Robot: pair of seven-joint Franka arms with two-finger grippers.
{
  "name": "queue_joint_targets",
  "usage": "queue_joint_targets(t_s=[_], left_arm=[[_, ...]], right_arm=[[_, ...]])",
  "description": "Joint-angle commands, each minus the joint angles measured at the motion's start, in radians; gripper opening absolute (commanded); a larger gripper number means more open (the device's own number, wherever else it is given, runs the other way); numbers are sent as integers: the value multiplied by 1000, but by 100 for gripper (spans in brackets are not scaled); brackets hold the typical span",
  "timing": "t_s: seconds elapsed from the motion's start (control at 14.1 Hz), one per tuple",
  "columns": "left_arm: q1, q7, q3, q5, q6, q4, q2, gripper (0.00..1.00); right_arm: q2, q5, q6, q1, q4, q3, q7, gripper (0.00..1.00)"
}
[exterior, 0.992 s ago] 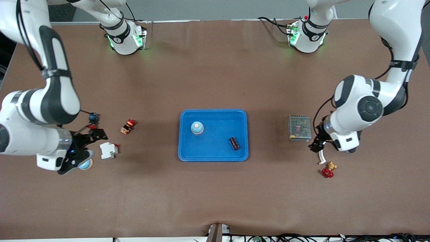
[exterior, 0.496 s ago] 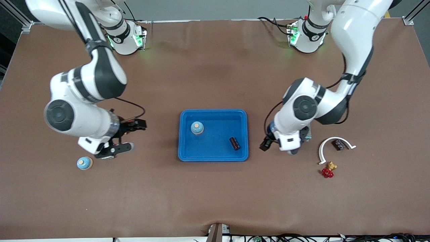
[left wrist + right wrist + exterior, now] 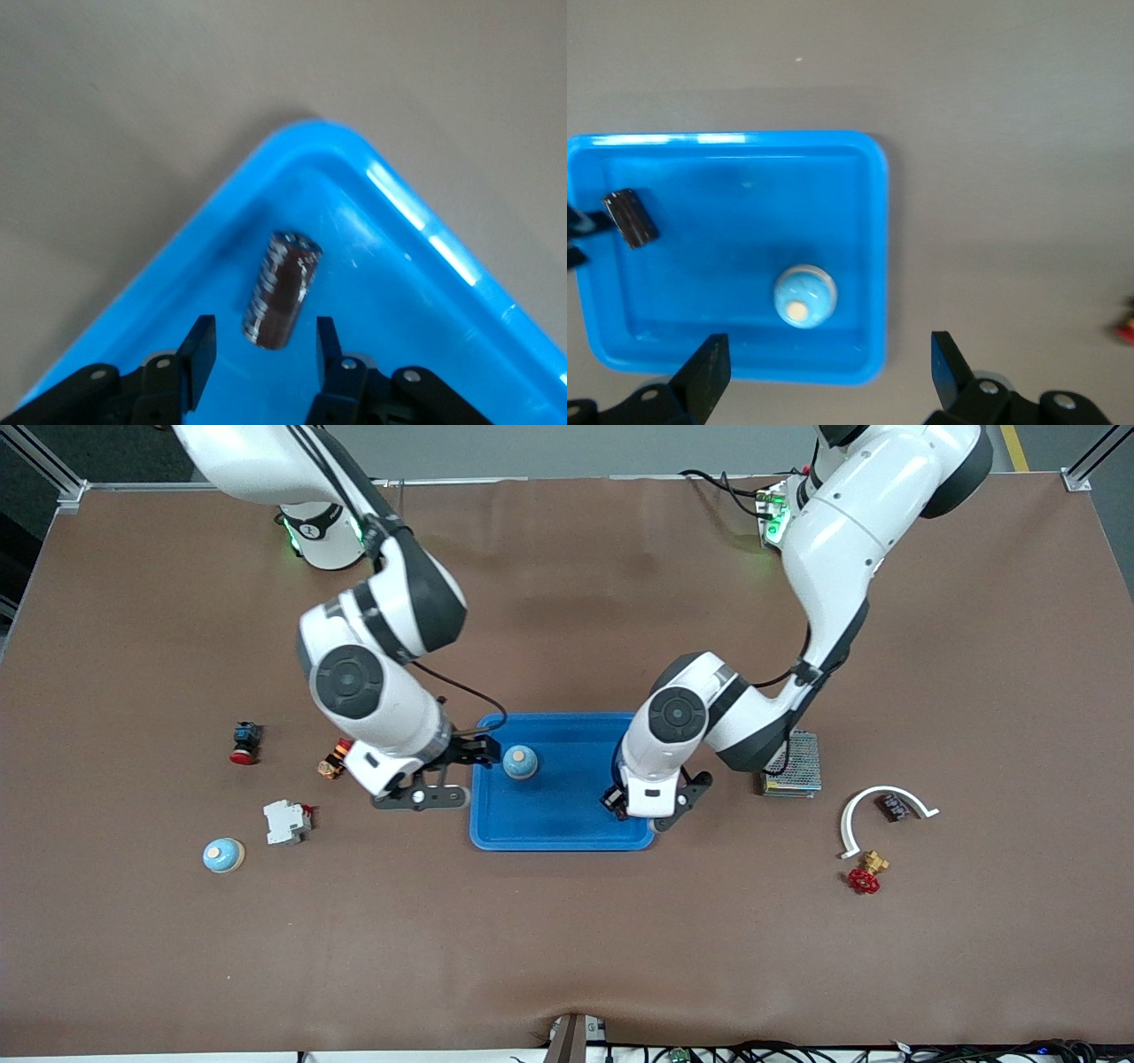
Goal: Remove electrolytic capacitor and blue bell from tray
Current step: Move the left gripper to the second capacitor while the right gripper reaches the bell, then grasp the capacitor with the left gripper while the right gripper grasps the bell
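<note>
Nothing is removed yet: the dark cylindrical electrolytic capacitor and the small round blue bell both lie in the shallow bright blue plastic tray, the bell toward ten o'clock, the capacitor toward four o'clock. The left gripper is lowered over the capacitor, its fingers still above it without visible contact. The right gripper is spread wide above the tray's edge at nine o'clock, beside the bell. In the front view the capacitor is hidden by the left arm.
</note>
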Motion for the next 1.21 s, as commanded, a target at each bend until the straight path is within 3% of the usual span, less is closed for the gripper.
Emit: queue_joint_targets(t_s=[0.0, 0.28, 0.43, 0.5, 0.85, 1.13], left_arm=[[-68, 18, 72, 22, 27, 33, 32, 52], [-103, 47, 117, 22, 73, 51, 67, 37], [-103, 51, 117, 22, 79, 51, 72, 18], [-103, 56, 117, 24, 79, 51, 72, 0], [-68, 64, 119, 33, 61, 51, -5, 0], [1, 108, 117, 32, -131, 48, -111, 0]], right_arm=[[27, 0, 82, 33, -36, -13, 64, 100], [88, -3, 134, 55, -37, -15, 92, 100], [102, -6, 186, 79, -68, -17, 112, 100], [102, -33, 208, 102, -91, -18, 115, 100], [139, -207, 216, 162, -109, -18, 216, 100], [163, -221, 245, 162, -111, -18, 218, 100]])
